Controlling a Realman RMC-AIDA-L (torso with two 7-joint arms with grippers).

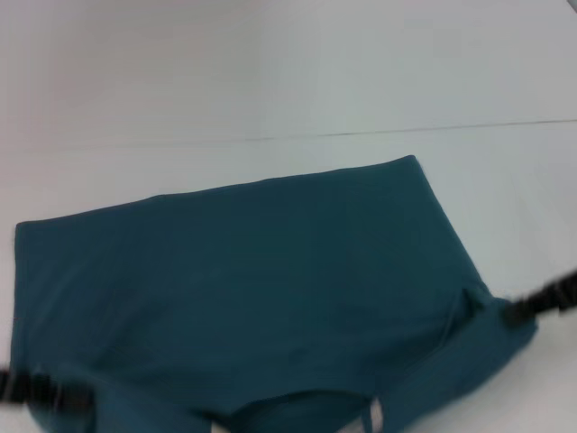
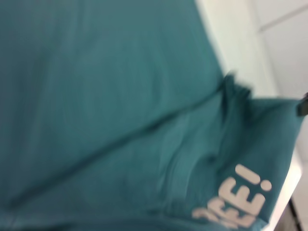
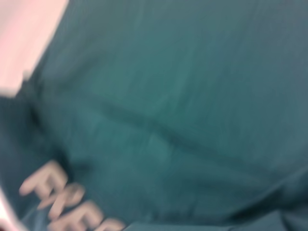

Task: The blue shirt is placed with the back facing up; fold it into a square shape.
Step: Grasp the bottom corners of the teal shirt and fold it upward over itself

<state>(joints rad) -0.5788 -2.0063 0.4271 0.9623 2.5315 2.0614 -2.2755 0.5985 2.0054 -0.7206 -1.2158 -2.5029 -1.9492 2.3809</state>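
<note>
The blue shirt (image 1: 252, 271) lies spread across the white table (image 1: 270, 72), its far hem flat and its near edge raised. My left gripper (image 1: 81, 397) is at the shirt's near left corner, and the cloth there lifts with it. At the near right corner the fabric puckers toward my right gripper (image 1: 512, 313). Both wrist views are filled with the shirt (image 2: 96, 96) (image 3: 183, 96). They show white lettering (image 2: 243, 199) (image 3: 62, 199) on the turned-up underside. The right gripper (image 2: 302, 103) also shows far off in the left wrist view, at the cloth's corner.
A thin seam (image 1: 406, 133) crosses the table behind the shirt. Bare white tabletop lies beyond the far hem and to the right of the shirt. The table's edge (image 2: 288, 211) shows in the left wrist view beside the lifted cloth.
</note>
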